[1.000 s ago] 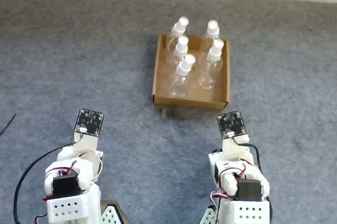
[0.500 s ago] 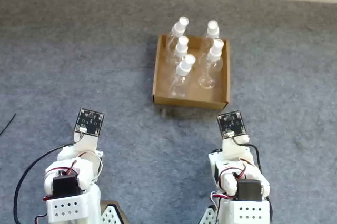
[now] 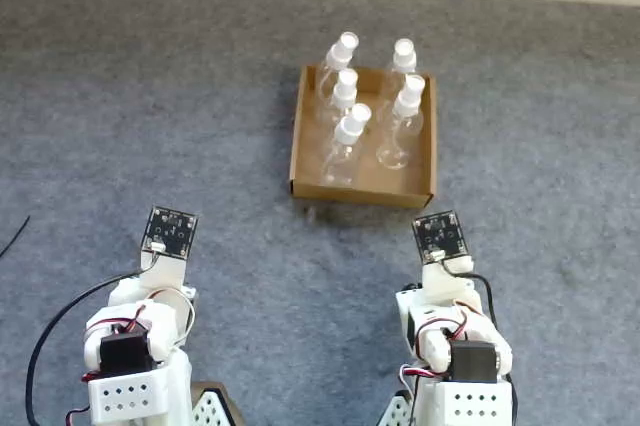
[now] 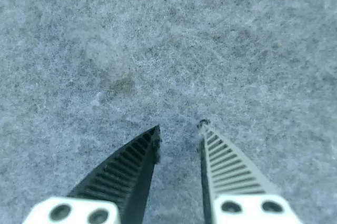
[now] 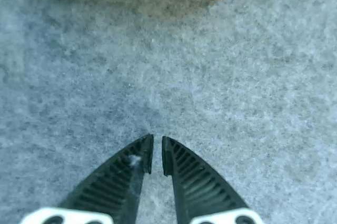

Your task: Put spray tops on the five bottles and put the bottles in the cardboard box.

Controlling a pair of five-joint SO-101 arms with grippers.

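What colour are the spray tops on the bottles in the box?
White spray tops, on clear bottles; the high view shows them best.

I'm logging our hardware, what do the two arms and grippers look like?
The left arm and right arm are white plastic with black servos and a black square board at each wrist. A black cable trails from the left; thin red wires show on both. The left gripper has one black and one white ribbed, pointed finger; the right gripper has two black.
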